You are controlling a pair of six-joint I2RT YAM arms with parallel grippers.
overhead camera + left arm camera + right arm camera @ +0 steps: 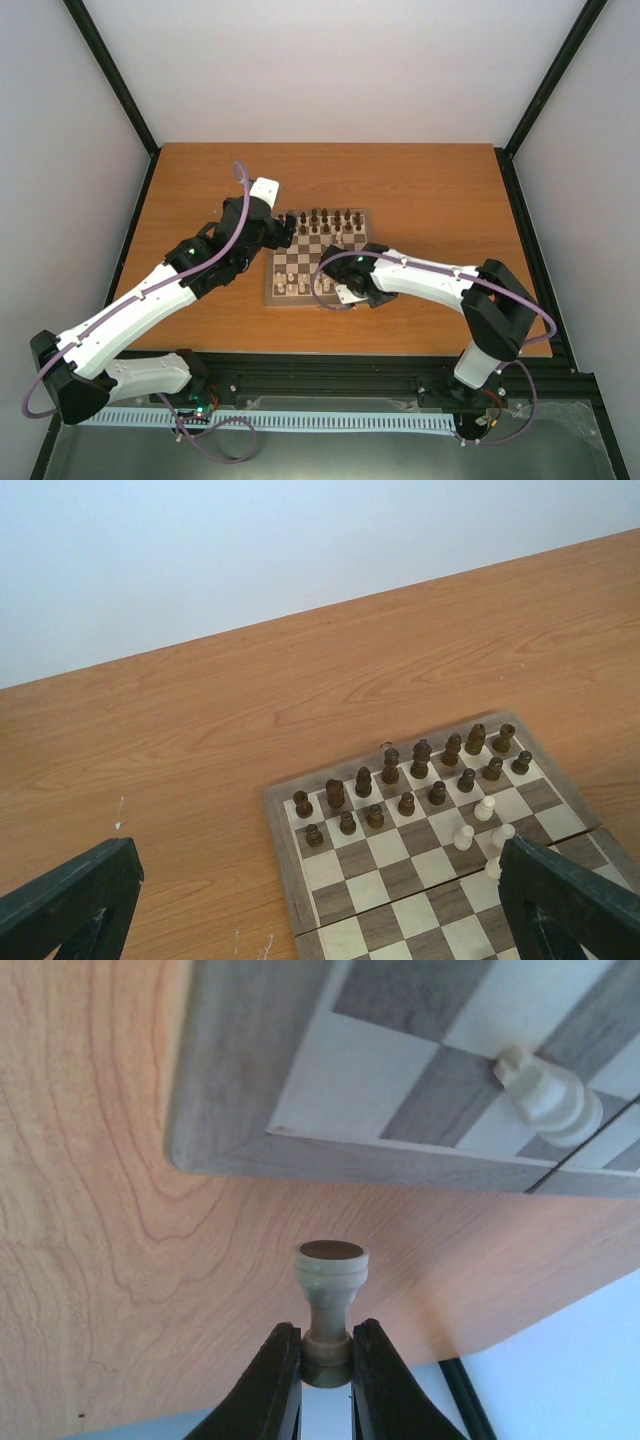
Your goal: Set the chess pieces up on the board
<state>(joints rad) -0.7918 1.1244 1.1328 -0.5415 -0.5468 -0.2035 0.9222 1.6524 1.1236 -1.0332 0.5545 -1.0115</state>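
Wooden tabletop carries the board at its middle. Dark pieces fill the two far rows, so that side looks done. The cream pieces are only partly placed, some standing mid-board; the near rows are too small to count. One cream piece is pinched by one end in the right gripper, just off the board's edge above the table. Left gripper hangs wide open by the far-left corner, blocking nothing

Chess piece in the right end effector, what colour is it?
Pale cream; the chess piece shows best in the right wrist view.
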